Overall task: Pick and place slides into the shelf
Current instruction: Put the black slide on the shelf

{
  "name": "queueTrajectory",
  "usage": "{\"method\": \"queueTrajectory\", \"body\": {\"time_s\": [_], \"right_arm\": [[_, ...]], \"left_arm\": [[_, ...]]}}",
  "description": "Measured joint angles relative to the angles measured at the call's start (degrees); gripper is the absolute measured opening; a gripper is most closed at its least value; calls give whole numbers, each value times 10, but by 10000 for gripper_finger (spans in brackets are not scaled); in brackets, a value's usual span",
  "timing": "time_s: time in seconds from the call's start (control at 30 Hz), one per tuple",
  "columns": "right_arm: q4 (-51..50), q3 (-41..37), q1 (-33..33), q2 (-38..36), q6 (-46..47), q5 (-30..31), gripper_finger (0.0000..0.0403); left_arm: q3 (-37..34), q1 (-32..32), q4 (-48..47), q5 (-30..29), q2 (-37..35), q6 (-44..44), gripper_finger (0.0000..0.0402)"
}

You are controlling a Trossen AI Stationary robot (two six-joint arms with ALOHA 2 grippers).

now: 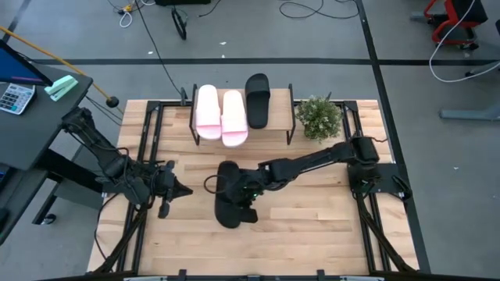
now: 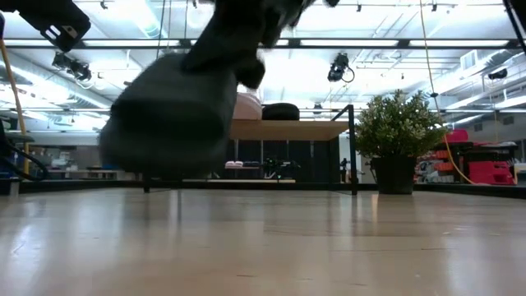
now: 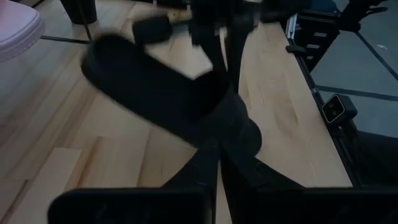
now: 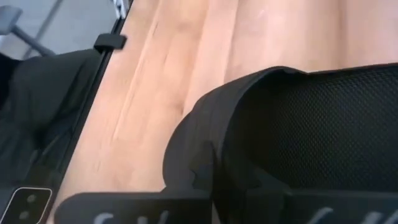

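Note:
The shelf (image 1: 280, 119) stands at the table's far middle with two pale pink slides (image 1: 220, 115) and one black slide (image 1: 258, 100) lying on its plank top. A second black slide (image 1: 229, 204) hangs over the table's middle, clear of the wood in the low view (image 2: 164, 115). My right gripper (image 1: 250, 191) is shut on it, reaching in from the table's right. My left gripper (image 1: 181, 190) waits shut to the left of this slide, over the table, holding nothing. My right gripper holds the black slide by its wide strap (image 4: 205, 134), at the strap's edge beside the textured footbed (image 4: 323, 124). Its fingers slant down from the table's right. The slide is lifted clear of the table and tilted, most of it hanging left of the fingers (image 3: 143, 81).
A potted green plant (image 1: 319, 117) stands right of the shelf at the far right. A desk with a calculator (image 1: 16, 97) sits beyond the table's left edge. Bare wood lies between the held slide and the shelf's front.

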Motion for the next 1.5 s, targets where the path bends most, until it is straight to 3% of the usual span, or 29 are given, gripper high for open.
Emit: {"method": "queueTrajectory", "body": {"time_s": [0.27,0.47,0.93,1.23,1.5], "right_arm": [[-42,0,21,-89,-35,125,10],[-15,0,32,-142,-85,243,10],[248,1,28,-150,-231,329,10],[273,-17,-2,-152,-242,365,10],[319,-117,-8,-200,-219,403,10]], "left_arm": [[0,0,-2,-7,0,0,32],[0,0,-3,-15,0,0,22],[0,0,-9,-35,0,1,30],[0,0,-11,-49,0,1,17],[0,0,-24,-51,0,1,27]]}}
